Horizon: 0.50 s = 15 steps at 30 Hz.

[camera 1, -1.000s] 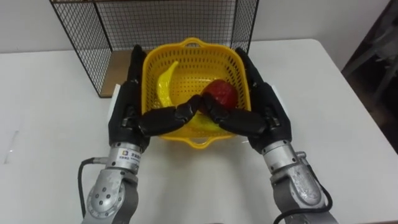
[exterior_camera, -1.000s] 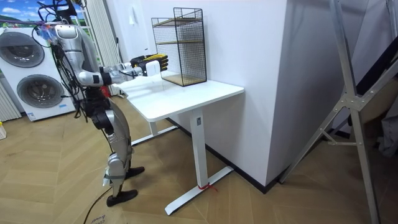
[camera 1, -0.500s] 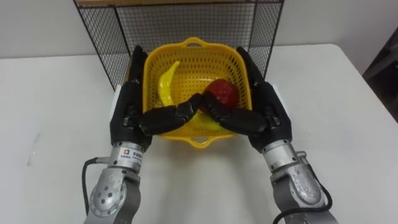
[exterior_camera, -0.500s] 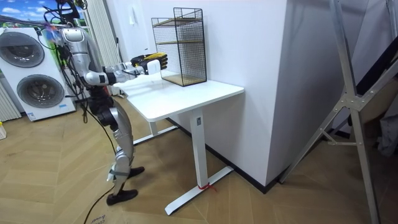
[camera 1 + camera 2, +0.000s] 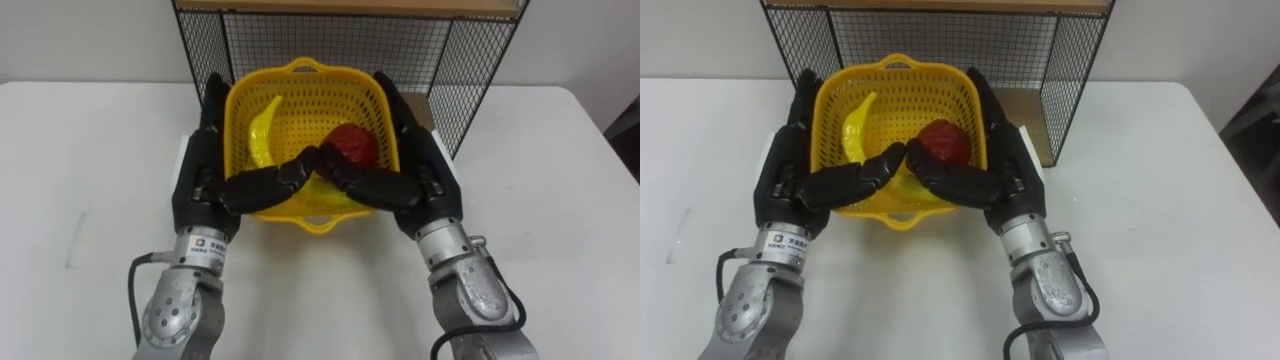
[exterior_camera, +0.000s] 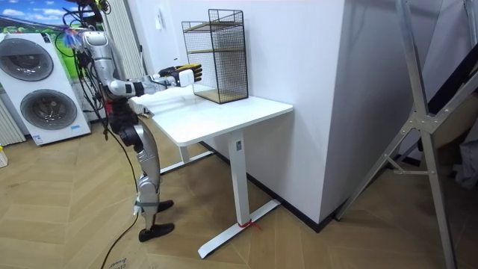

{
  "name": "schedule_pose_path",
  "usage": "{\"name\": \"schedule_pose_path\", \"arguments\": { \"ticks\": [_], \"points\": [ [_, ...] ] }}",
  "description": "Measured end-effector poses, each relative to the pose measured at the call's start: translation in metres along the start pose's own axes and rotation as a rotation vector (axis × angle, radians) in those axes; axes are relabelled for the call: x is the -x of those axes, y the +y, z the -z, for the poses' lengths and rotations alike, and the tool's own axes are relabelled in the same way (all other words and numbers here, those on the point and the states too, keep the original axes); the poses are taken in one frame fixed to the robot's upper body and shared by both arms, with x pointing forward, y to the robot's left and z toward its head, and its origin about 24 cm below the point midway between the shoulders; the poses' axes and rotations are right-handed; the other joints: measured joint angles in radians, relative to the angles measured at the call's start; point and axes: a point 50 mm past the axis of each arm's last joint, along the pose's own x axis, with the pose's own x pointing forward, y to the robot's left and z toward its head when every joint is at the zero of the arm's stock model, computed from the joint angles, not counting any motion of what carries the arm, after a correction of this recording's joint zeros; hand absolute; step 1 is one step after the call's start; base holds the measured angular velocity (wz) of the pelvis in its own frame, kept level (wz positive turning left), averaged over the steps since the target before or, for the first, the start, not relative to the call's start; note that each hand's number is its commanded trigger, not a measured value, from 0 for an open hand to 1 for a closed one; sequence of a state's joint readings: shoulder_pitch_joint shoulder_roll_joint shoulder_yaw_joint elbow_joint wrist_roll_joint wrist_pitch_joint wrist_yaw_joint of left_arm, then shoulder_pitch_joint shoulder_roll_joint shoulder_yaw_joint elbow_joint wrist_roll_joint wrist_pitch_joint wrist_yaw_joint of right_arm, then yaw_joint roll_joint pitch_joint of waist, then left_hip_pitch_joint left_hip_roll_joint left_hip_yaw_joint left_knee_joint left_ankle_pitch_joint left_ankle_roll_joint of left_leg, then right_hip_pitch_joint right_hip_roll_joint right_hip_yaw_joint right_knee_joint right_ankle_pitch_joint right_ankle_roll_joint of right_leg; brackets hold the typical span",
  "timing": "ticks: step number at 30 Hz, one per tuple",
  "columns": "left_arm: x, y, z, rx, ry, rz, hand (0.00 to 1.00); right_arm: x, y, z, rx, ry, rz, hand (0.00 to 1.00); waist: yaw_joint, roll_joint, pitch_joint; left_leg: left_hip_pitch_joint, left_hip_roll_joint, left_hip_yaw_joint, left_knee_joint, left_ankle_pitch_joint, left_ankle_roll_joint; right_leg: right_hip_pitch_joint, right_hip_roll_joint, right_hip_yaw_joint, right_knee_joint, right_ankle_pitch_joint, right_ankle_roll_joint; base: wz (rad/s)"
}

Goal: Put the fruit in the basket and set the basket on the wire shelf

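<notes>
A yellow plastic basket (image 5: 310, 68) is held between my two hands, right in front of the black wire shelf (image 5: 340, 40) and its lower opening. Inside it lie a yellow banana (image 5: 262, 130) and a red fruit (image 5: 352, 145). My left hand (image 5: 203, 170) presses the basket's left side with straight fingers. My right hand (image 5: 425, 175) does the same on the right side. Both thumbs reach over the front rim and meet in the middle. In the room view the basket (image 6: 185, 72) is held above the table, beside the shelf (image 6: 216, 56).
The shelf stands at the back of a white table (image 5: 90, 200) and has a wooden base board (image 5: 425, 108). A flat white thing (image 5: 184, 150) is on the back of my hand. Bare tabletop lies to both sides. Washing machines (image 6: 33, 82) stand behind the robot.
The robot has stepped closer to the table and stands more upright. The basket, still between both hands, has come nearer to the shelf front.
</notes>
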<state>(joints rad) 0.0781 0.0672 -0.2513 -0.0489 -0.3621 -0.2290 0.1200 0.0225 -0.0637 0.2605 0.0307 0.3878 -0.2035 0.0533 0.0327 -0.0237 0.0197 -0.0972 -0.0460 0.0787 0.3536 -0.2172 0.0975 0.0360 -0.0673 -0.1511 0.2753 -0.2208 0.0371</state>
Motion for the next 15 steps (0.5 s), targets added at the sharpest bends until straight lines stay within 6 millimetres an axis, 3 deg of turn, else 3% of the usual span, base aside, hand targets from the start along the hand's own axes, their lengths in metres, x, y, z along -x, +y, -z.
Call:
{"name": "schedule_pose_path", "arguments": {
  "ticks": [15],
  "points": [
    [-0.0005, -0.0004, 0.0043, -0.003, 0.046, 0.001, 0.00, 0.0000, -0.0050, 0.0023, 0.011, 0.029, 0.034, 0.00, -0.006, -0.005, -0.0027, 0.026, 0.001, 0.002, -0.027, 0.004, -0.003, 0.037, 0.006, 0.000, -0.061, 0.018, 0.000, 0.00]
  ]
}}
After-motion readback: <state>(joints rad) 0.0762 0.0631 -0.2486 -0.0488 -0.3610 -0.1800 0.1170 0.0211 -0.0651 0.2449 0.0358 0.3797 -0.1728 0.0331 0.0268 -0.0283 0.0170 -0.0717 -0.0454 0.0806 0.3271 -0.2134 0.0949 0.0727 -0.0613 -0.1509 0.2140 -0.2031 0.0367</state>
